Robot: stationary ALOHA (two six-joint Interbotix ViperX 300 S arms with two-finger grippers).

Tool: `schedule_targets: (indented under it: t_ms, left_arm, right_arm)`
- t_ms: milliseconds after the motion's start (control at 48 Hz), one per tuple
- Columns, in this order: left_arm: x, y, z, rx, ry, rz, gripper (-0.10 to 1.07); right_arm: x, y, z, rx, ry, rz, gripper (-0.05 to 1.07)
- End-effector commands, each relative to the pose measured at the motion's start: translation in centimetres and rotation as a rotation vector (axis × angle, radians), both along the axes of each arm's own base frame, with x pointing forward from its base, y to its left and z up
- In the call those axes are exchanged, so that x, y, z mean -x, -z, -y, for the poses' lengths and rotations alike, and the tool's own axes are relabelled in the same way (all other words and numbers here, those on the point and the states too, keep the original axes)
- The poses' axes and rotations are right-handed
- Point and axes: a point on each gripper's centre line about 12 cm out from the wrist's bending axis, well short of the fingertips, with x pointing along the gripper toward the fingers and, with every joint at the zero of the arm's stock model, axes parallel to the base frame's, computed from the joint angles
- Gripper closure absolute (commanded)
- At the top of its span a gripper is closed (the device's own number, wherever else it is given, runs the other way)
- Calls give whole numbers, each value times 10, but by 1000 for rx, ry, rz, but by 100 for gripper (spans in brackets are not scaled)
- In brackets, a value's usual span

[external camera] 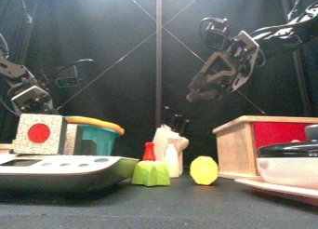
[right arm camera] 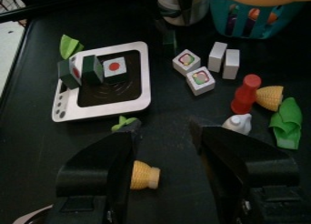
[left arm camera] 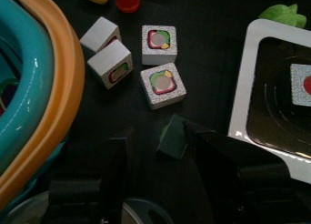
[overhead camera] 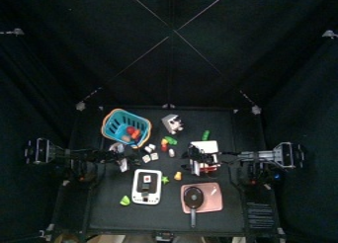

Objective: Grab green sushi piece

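A dark green sushi piece lies on the black table beside the white tray. My left gripper is open and low over it, with the piece just ahead of the gap between the jaws. Several white sushi pieces with coloured centres lie beyond it. My right gripper is open, empty and raised. In the right wrist view the tray holds a green-wrapped roll and a roll with a red centre.
A teal basket with an orange rim stands at the back left. A white scale and a pan on a board sit at the front. A red bottle, a yellow piece of corn and green leaf shapes lie around.
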Motion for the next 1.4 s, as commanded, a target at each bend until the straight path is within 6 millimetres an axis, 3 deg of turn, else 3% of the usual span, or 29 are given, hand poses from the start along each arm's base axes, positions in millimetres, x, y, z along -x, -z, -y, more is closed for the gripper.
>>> schedule_targets:
  t_ms: [0, 208, 604, 1375]
  left_arm:
    - [-15, -16, 13, -9, 63, 59, 13]
    - [-33, -33, 53, 26, 192, 119, 13]
    - [-39, -44, 107, 130, 302, 140, 13]
    - [-48, -25, 127, 157, 326, 66, 13]
  right_arm:
    - [-3, -9, 1, 3, 0, 28, 19]
    - [-3, -9, 1, 6, -1, 27, 19]
    - [-5, -5, 1, 4, -1, 16, 19]
    - [-8, -3, 1, 12, -9, 7, 19]
